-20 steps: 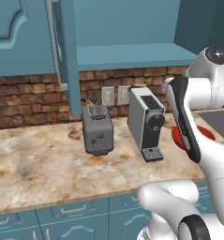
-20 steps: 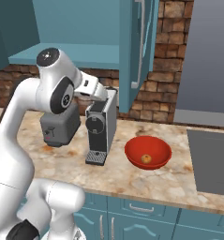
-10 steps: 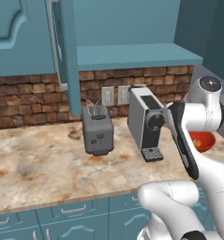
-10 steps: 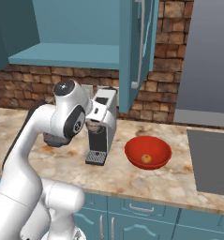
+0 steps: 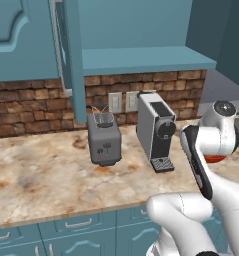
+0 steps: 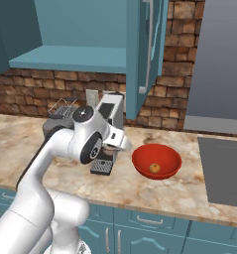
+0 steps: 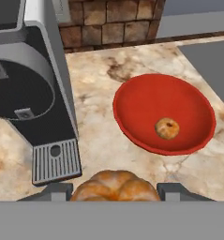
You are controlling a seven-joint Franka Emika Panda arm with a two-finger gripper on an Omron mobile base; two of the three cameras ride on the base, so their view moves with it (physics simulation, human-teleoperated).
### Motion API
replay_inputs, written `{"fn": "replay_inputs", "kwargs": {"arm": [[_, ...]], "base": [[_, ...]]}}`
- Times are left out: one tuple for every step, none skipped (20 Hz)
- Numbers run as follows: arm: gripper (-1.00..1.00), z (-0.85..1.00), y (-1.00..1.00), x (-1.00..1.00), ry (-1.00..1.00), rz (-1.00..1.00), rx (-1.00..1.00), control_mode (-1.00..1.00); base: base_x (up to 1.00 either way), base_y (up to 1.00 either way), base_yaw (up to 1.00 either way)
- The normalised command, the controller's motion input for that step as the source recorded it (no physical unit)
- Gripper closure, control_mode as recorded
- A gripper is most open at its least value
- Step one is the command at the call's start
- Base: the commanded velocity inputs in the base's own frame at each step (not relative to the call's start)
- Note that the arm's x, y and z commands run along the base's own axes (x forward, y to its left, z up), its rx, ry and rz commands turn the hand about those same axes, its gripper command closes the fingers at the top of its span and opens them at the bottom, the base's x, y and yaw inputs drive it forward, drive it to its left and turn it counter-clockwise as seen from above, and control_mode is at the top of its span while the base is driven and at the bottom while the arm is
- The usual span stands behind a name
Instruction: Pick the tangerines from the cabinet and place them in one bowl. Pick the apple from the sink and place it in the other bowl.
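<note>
From the left base view, the teal cabinet [image 5: 141,57] hangs open with a flat, smooth shelf above a rough brick wall [image 5: 36,102]. A boxy grey toaster [image 5: 104,138] and a tall silver and black coffee machine [image 5: 156,130] stand on the speckled stone counter [image 5: 46,175]. From the right base view, a round, shiny red bowl [image 6: 156,161] sits on the counter just right of the coffee machine, with one small orange tangerine [image 6: 153,168] lying inside it. In the hand view, the gripper [image 7: 115,190] is clamped on a bread roll [image 7: 115,186], bumpy and orange-brown with a paler top, held between its dark tips. The red bowl lies ahead, smooth and deep, with the tangerine near its middle.
</note>
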Motion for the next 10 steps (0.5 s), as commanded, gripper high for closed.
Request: {"fn": "replay_inputs", "kwargs": {"arm": [[1.00,-0.44,-0.44,0.13,0.01,-0.03,0.00,-1.00],[1.00,-0.42,-0.43,0.17,0.02,-0.03,0.00,-1.00],[1.00,-0.37,-0.41,0.21,0.02,-0.03,0.00,-1.00],[1.00,-0.35,-0.41,0.24,0.02,-0.03,0.00,-1.00],[1.00,-0.32,-0.40,0.29,0.02,-0.02,0.00,-1.00],[1.00,-0.30,-0.41,0.29,0.01,-0.02,0.00,-1.00],[1.00,-0.29,-0.44,0.28,0.01,-0.01,0.00,-1.00],[1.00,-0.28,-0.42,0.29,0.00,-0.01,0.00,-1.00],[1.00,-0.24,-0.39,0.34,0.01,-0.01,0.00,-1.00],[1.00,-0.21,-0.39,0.36,0.01,0.00,0.00,-1.00]], "base": [[0.00,0.00,0.00],[0.00,0.00,0.00],[0.00,0.00,0.00],[0.00,0.00,0.00],[0.00,0.00,0.00],[0.00,0.00,0.00],[0.00,0.00,0.00],[0.00,0.00,0.00],[0.00,0.00,0.00],[0.00,0.00,0.00]]}}
